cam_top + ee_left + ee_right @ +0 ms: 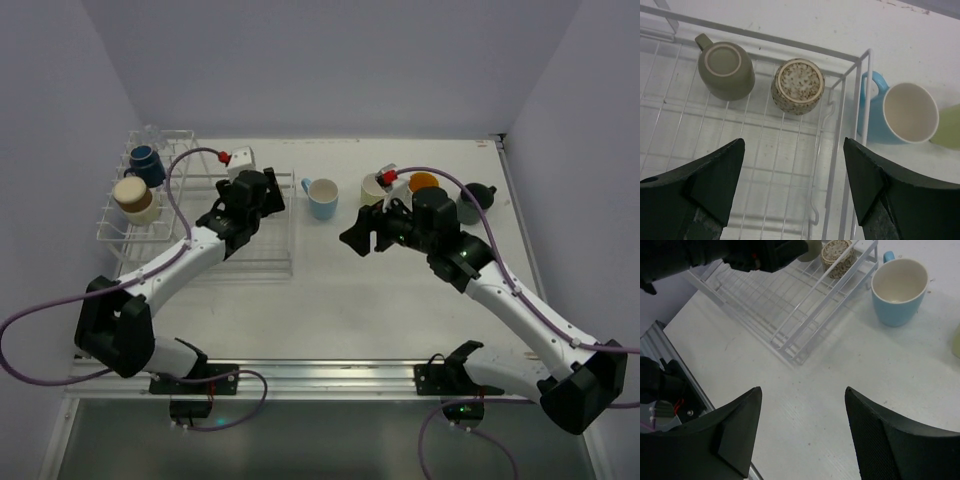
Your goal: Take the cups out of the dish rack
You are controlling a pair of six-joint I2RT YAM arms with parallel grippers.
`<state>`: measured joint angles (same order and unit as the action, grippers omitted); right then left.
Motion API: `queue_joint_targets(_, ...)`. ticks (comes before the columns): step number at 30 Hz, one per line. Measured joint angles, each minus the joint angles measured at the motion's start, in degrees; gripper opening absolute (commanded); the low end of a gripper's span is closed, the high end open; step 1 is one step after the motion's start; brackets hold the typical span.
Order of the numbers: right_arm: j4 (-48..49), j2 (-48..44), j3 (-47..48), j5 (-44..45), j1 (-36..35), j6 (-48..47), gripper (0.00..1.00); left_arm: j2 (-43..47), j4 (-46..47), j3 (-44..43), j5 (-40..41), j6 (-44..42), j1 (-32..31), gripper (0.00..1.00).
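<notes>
Jaws apart, empty: right gripper [803, 392], also left gripper [793, 145] above dish rack [765, 36].

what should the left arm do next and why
Probably ease the left gripper forward and down to straddle the speckled cup. Its jaws are open and empty, and that cup sits upside down in the dish rack, almost centred ahead of them; the olive cup lies off to the side.

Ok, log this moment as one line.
left gripper open, empty, over dish rack | right gripper open, empty, over table | speckled cup, olive mug upside down in rack | light blue cup on table
</notes>
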<state>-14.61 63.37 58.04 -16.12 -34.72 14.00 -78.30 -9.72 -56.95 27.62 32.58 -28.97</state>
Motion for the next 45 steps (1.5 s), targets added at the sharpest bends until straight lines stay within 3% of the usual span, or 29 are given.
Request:
queue_joint_targets(7, 2.4, -4.6, -4.1, -0.6, -0.1, 1.9, 0.69, -13.3, 1.2, -10.1, 4.6, 0.0, 0.9, 0.76)
queue_joint_targets(16, 5.1, -5.0, -5.5, -1.6, -0.3, 2.9, 0.69, -23.2, 0.7, -18.1, 4.3, 0.9, 3.6, 0.7)
queue_joint_targets(22, 5.6, -4.9, -5.8, -1.6, -0.5, 3.0, 0.69, -27.1, -2.1, -21.4, 3.5, 3.1, 4.6, 0.67)
queue_joint_targets(29, 6.0, -4.2, -5.8, -3.0, -1.0, 3.0, 0.69, -30.9, -5.3, -24.1, 3.5, 5.3, 4.6, 0.75)
queue_joint_targets(35, 6.5, -3.6, -5.8, -4.5, -1.9, 3.0, 0.69, -33.2, -6.4, -26.0, 4.2, 5.4, 5.3, 0.76)
queue_joint_targets(45, 6.6, -3.6, -5.8, -4.7, -3.0, 3.0, 0.7, -34.3, -5.2, -26.2, 4.7, 5.4, 5.3, 0.68)
